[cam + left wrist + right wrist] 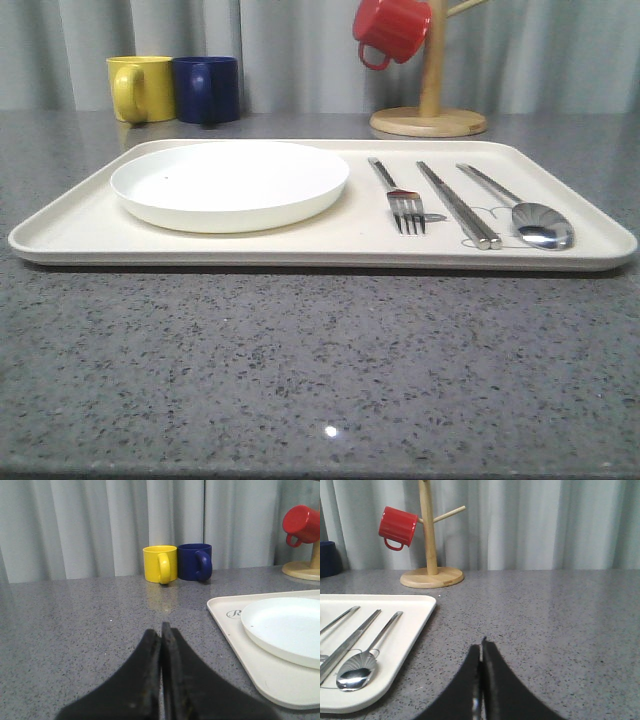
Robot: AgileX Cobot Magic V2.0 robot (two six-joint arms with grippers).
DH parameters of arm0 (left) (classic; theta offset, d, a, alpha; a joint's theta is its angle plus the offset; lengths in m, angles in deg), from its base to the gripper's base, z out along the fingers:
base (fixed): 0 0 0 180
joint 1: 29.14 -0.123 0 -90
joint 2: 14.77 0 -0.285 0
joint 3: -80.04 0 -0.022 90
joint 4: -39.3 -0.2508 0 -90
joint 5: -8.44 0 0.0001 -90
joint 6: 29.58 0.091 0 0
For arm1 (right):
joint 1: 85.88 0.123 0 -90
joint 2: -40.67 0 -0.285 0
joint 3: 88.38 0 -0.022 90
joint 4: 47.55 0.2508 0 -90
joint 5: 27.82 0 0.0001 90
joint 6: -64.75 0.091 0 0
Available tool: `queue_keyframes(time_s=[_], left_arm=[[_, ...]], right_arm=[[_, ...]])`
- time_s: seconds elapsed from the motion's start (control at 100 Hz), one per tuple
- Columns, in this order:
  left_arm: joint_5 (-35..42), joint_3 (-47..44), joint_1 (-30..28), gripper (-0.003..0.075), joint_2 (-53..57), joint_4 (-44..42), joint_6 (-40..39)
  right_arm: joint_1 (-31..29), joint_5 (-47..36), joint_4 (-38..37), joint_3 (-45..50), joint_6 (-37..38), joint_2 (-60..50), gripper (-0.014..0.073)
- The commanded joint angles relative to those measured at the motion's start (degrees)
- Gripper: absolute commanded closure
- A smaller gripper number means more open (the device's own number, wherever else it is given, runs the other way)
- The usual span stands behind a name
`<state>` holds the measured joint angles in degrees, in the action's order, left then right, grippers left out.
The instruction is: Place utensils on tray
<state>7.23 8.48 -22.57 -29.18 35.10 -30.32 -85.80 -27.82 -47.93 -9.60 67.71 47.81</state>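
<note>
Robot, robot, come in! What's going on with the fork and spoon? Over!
Left end effector shut, holding nothing. Right end effector shut, holding nothing. Fork, chopsticks, spoon lying side by side on tray, right of plate. Nothing in the way.

My left gripper [161,630] and right gripper [481,647] both have matte black, tapering fingers with slightly scuffed inner edges.

On the grey counter [300,370] sits the cream tray [80,235], white plate [230,185] at left, fork [399,198], chopsticks [458,204] and spoon [520,208] side by side at right.
</note>
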Motion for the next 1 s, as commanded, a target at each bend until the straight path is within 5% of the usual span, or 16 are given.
queue_keyframes(time_s=[0.0,0.99], left_arm=[[5.0,-0.5,-0.7,0.0738,2.0,-0.1,-0.8],[8.1,-7.8,-3.1,0.0738,8.8,0.5,-0.8]], right_arm=[[-0.3,-5.2,0.0,-1.0,-0.4,-1.0,0.0662],[-0.3,-5.2,0.0,-1.0,-0.4,-1.0,0.0662]])
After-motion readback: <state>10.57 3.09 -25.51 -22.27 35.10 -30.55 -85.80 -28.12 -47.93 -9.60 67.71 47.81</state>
